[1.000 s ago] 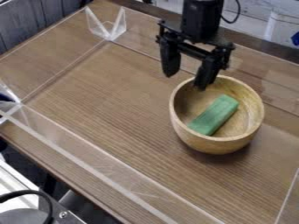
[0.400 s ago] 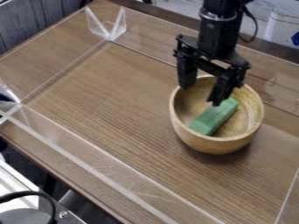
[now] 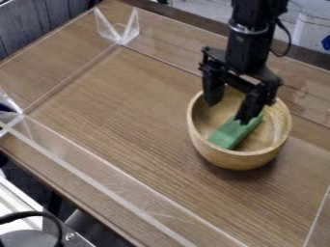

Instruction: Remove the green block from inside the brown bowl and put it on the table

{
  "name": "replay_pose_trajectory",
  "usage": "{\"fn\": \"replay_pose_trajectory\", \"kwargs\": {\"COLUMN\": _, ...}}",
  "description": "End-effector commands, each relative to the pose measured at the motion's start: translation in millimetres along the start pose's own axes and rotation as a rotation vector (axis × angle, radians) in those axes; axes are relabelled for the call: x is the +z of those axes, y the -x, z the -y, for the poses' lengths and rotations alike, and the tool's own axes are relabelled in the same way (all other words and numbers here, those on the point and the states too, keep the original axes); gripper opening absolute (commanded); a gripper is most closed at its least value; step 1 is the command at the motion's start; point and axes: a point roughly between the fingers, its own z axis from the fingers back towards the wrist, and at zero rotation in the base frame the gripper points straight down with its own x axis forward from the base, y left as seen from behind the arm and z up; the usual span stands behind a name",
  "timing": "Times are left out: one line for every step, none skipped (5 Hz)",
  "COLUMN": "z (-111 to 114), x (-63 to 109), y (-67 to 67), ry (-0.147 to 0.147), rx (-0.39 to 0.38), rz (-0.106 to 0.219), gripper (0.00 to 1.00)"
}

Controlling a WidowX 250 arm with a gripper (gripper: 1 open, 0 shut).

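Observation:
The green block (image 3: 236,132) lies flat inside the brown bowl (image 3: 206,141), which stands on the table (image 3: 116,125) at the right. My gripper (image 3: 238,104) points straight down over the bowl with its two black fingers (image 3: 213,96) spread apart, open. The fingertips hang at about rim height, just above the block's far end. Nothing sits between them.
Low clear plastic walls (image 3: 77,159) edge the tabletop on the left, front and back. A clear corner piece (image 3: 119,29) stands at the far left. Bare wood-grain surface stretches to the left and front of the bowl.
The gripper has moved right and down, from behind the bowl's far-left rim to over the bowl above the block. Its fingers stay open. The block and bowl have not moved.

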Motion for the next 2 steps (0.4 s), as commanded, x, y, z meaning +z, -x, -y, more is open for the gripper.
{"fn": "replay_pose_trajectory", "kwargs": {"z": 3.2, "x": 5.9, "y": -7.2, "ry": 0.001, "rx": -0.016, "rz": 0.041, "gripper": 1.00}}
{"fn": "replay_pose_trajectory", "kwargs": {"z": 4.8, "x": -0.1, "y": -9.8, "ry": 0.004, "rx": -0.024, "rz": 0.037, "gripper": 1.00}}
